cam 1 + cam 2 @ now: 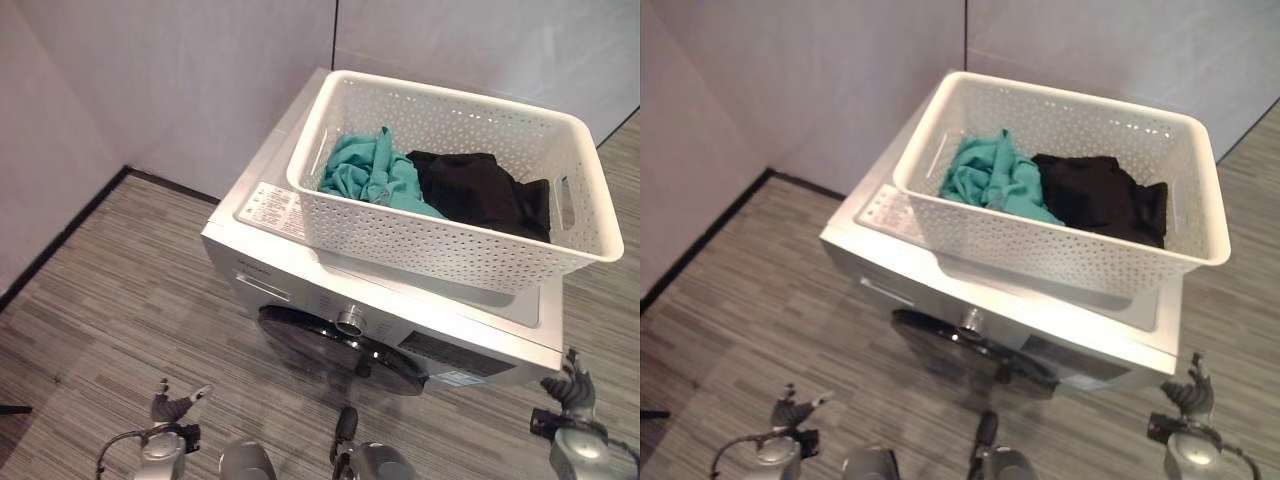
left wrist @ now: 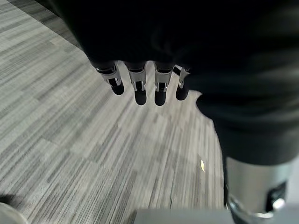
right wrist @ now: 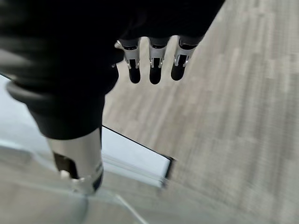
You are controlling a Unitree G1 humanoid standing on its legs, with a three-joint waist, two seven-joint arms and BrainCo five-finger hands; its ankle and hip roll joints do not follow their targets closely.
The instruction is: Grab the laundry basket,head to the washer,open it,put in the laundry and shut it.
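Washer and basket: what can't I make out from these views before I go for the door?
- Washer door: the eye views look steeply down, so its handle and latch are hidden.
- Basket: the teal cloth and black cloth cover whatever lies beneath.
- Left hand and right hand: both open over bare floor.

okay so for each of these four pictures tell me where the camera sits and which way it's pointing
Left eye view: on the head, looking down at the white basket on the washer; both hands low.
Right eye view: beside it, same scene; teal cloth and black cloth shared.
Left wrist view: along the left hand, relaxed over floor.
Right wrist view: along the right hand, relaxed; floor shared.
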